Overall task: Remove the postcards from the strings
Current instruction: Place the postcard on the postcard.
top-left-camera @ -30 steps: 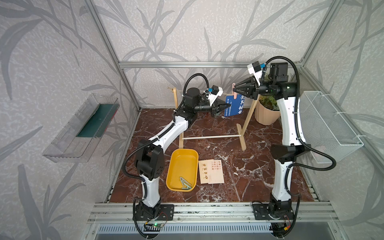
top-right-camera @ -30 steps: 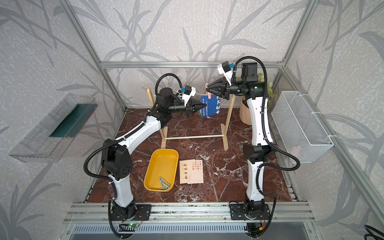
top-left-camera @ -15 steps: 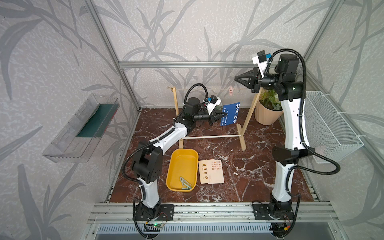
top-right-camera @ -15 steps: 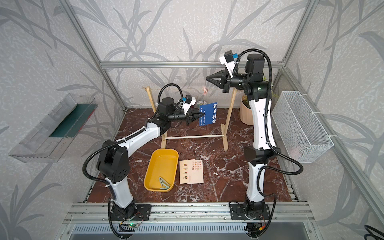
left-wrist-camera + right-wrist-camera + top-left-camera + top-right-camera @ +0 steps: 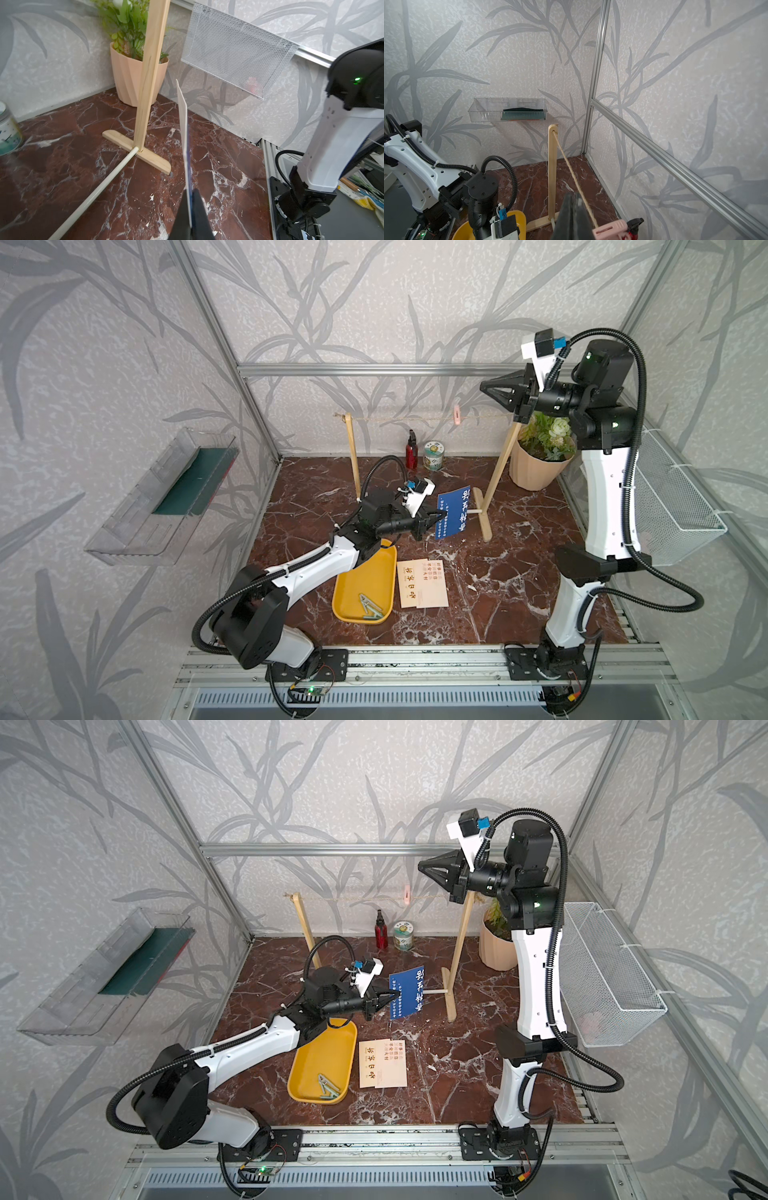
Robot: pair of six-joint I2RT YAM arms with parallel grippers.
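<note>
The thin tan twine string (image 5: 415, 419) ran across the top of the light wooden stand (image 5: 353, 456), which stood near the back edge of the dark red marble surface (image 5: 519, 572). No card hung on it. Only one pink plastic clothespin (image 5: 456, 413) was clipped there.

Two cream postcards with orange-brown writing (image 5: 422, 584) lay flat on the surface, between its middle and its front edge. They were just beside a yellow oval plastic tray (image 5: 361, 580) with some pale clothespins (image 5: 370, 608) in it.

The dark blue postcard with white writing (image 5: 454, 512) was off the string too. The left end effector (image 5: 438, 516) was clamped on its edge and held it upright, low over the middle of the surface. The right end effector (image 5: 484, 386) was squeezed together with nothing in it, high up by the string's right end.

So taking the cards off looked done. I think what was left was to put the blue card down, maybe with the cream ones, and to take the pink clothespin off the string.
</note>
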